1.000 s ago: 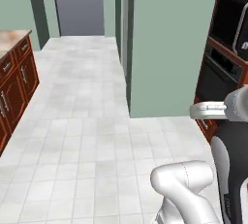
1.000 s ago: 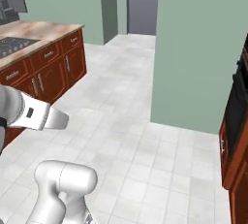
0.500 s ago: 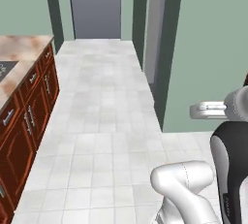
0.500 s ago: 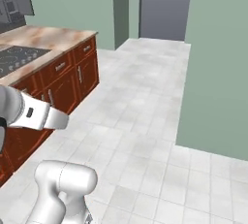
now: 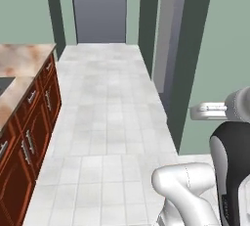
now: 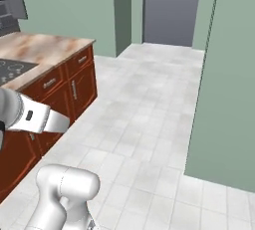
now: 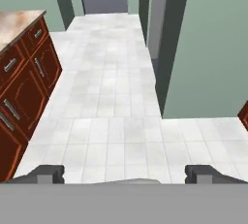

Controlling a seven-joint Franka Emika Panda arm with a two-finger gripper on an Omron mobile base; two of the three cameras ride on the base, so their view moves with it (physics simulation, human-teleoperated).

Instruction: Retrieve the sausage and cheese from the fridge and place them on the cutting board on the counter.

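A home kitchen: marbled stone counter (image 6: 47, 50) over reddish-brown cabinets (image 5: 34, 122), a cooktop (image 6: 12, 68), white tiled floor (image 5: 112, 122).

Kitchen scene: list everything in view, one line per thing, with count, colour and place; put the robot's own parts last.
counter: one, marbled beige-and-tan stone top, along the left side.
cabinets: one run, reddish-brown wood with silver handles, under the counter.
cooktop: one, dark grey, set into the counter near the left edge.
floor: one, pale grey-white tiles, running down the middle toward the far opening.
walls: pale green, at the back and as a block on the right.
doorway: one, grey-blue, at the far end of the floor.
arm: one, white with dark joints, low in both base views.
gripper: one, dark finger tips wide apart, open and holding nothing, over bare floor.
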